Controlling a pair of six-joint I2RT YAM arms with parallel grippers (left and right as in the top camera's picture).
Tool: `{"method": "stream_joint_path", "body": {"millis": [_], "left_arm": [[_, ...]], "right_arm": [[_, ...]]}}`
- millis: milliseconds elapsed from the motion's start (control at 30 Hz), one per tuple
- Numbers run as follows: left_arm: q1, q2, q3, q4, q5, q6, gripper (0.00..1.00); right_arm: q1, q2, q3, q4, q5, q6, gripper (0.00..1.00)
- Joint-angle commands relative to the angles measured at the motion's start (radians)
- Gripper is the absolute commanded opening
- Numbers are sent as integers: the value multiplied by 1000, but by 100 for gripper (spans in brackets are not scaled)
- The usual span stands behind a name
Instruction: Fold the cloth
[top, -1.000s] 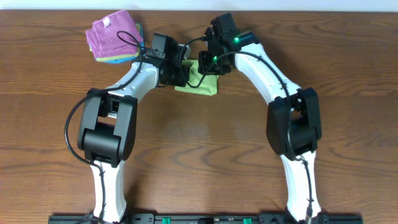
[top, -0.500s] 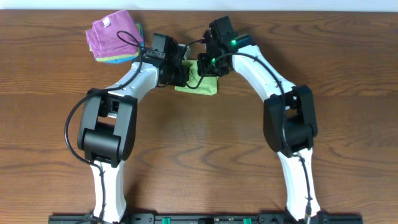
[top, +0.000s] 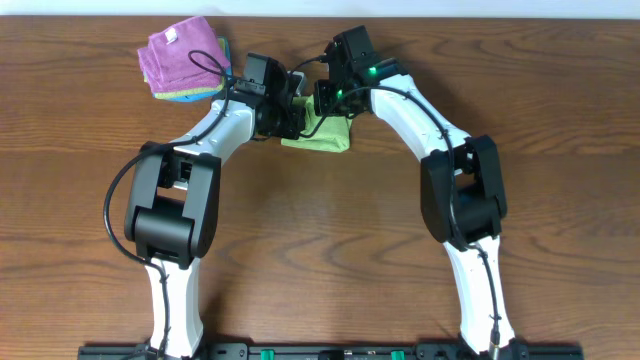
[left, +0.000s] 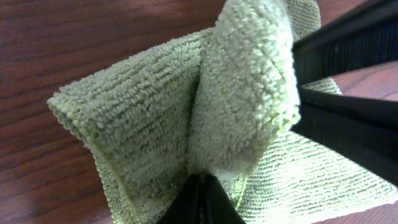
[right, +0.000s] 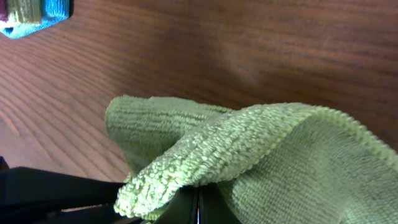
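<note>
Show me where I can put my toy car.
Free: the bare brown wood between the left arm and right arm, below the green terry cloth; also right of the right arm. Crowded: top middle, where both jaws pinch the cloth, beside the pink folded towel stack.

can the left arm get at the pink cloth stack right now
Probably within reach, but not freely. The pink cloth stack lies close to the left gripper with only bare table between. That gripper is shut on the green cloth, so it would have to let go first.
</note>
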Motion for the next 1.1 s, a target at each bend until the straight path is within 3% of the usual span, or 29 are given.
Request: {"method": "stream_joint_path", "body": {"millis": [0,400,600,1067], "left_arm": [[-3,11,22,1,12,3,6],[-3,11,22,2,12,-5,6],[-3,11,22,2,12,-5,6],[2,-17,31,0,12,-5,6]], "right_arm": [[11,20,17,19,30,13,3],[17,40,17,106,37,25,5],[27,55,17,116,36,32,22],[29,54,17,130,25,32,34]]}}
